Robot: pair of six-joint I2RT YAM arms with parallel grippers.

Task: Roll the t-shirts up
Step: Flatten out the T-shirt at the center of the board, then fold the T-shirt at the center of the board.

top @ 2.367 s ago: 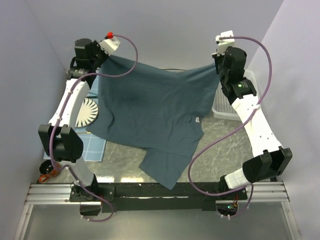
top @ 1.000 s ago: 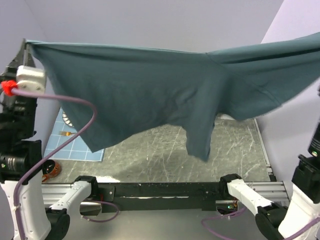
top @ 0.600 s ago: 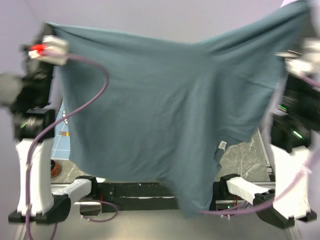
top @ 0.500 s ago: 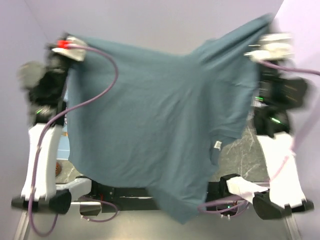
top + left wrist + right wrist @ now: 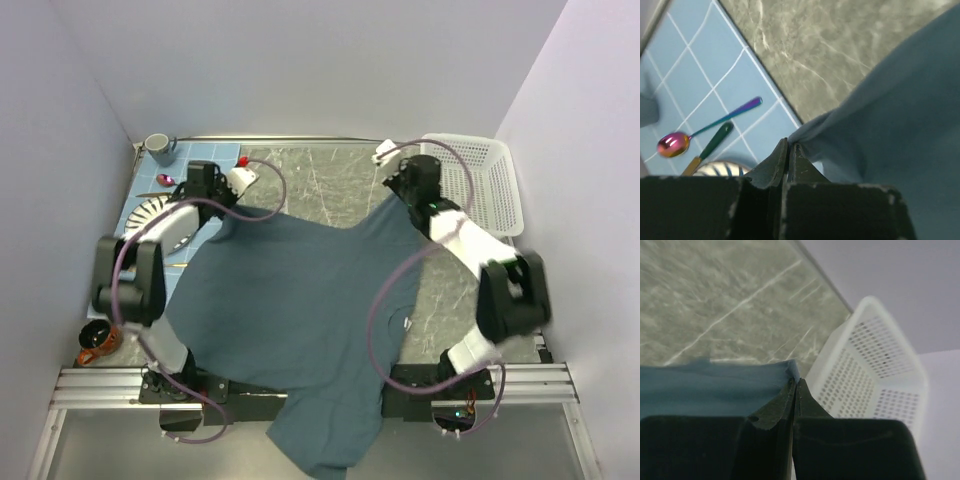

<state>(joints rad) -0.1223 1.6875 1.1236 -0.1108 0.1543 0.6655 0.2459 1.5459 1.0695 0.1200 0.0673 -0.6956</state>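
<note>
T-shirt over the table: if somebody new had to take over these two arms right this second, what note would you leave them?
Left claw: shut on the t-shirt at its far-left corner, near the blue placemat.
Right claw: shut on the far-right corner, beside the white basket.
T-shirt: being lowered onto the table, near end draped over the front edge.
Under way: laying shirt out.
Left: flatten it, then roll it; no roll started.

Your white-shelled left arm (image 5: 170,222) and right arm (image 5: 468,238), black joint housings, thin purple cables (image 5: 370,322) looping off each, small red cap (image 5: 243,160) at your left wrist, matte black jaws, edges chipped pale
</note>
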